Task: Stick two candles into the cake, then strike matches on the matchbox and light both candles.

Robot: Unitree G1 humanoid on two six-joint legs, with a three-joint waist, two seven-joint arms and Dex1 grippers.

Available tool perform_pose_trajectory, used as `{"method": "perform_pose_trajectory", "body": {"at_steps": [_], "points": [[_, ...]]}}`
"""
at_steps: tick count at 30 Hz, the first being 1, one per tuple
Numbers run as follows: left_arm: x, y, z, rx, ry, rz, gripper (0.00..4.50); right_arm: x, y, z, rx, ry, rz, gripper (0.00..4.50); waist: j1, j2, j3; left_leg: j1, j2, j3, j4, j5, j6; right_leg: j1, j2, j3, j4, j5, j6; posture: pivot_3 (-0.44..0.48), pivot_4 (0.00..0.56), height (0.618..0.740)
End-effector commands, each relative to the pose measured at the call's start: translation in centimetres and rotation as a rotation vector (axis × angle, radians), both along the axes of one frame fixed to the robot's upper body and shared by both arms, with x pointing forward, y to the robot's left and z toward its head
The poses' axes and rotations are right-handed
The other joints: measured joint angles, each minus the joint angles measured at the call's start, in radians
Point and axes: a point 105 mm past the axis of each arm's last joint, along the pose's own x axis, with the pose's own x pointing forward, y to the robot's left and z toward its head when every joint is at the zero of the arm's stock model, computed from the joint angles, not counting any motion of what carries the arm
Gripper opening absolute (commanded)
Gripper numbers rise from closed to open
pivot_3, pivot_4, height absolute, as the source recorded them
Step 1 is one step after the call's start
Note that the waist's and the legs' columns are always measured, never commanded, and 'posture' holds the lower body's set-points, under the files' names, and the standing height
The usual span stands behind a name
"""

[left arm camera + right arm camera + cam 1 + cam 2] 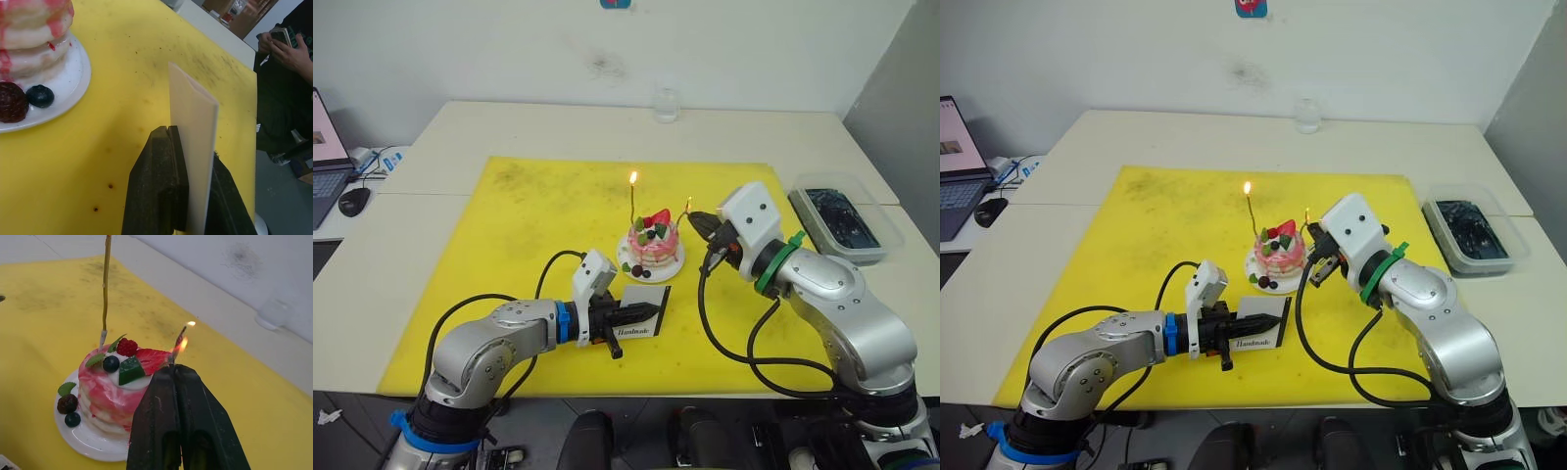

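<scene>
- Black fingers of the right gripper were pressed together on a short dark match whose tip burned with a small flame.
- That match pointed up and away from the fingertips, toward the right side of the cake, so the flame sat just beside the cake's top edge.
- Near the flame stood the second candle, a thin pale stick on the cake's right side; I could not tell if its wick had caught or if the match was touching it.
- For this candle the right arm was clearly the nearer one; in my judgement the next move needed only a small shift of the flame to the wick.
- On the cake's far left side the first candle stood upright, long and thin, with a flame on top.
- Pink and round, the cake sat on a small white plate with a strawberry and dark berries.
- Left gripper was pinching the white matchbox on its edge, in front of the cake.
</scene>
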Motion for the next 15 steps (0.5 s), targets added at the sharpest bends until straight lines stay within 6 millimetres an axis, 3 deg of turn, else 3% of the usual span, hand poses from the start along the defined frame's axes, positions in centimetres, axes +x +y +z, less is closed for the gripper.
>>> {"method": "perform_pose_trajectory", "body": {"at_steps": [1, 11, 15], "points": [[-0.4, -0.5, 0.9, -0.021, -0.032, -0.026, 0.00, -0.3, 0.0, 1.1, 0.020, -0.047, 0.009, 0.05, 0.000, 0.000, 0.000, 0.000, 0.000, 0.000, 0.000, 0.000, 0.000, 0.000, 0.000, 0.000, 0.000, 0.000, 0.000, 0.000, 0.150, 0.740], [-0.5, -0.6, 0.8, -0.024, -0.029, -0.024, 0.00, -1.1, 0.3, 0.8, 0.013, -0.026, 0.057, 0.05, 0.000, 0.000, 0.000, 0.000, 0.000, 0.000, 0.000, 0.000, 0.000, 0.000, 0.000, 0.000, 0.000, 0.000, 0.000, 0.000, 0.150, 0.740], [-0.7, -0.5, 0.9, -0.030, -0.017, -0.035, 0.00, -1.6, -0.5, 1.1, -0.006, -0.024, 0.060, 0.05, 0.000, 0.000, 0.000, 0.000, 0.000, 0.000, 0.000, 0.000, 0.000, 0.000, 0.000, 0.000, 0.000, 0.000, 0.000, 0.000, 0.150, 0.740]]}}
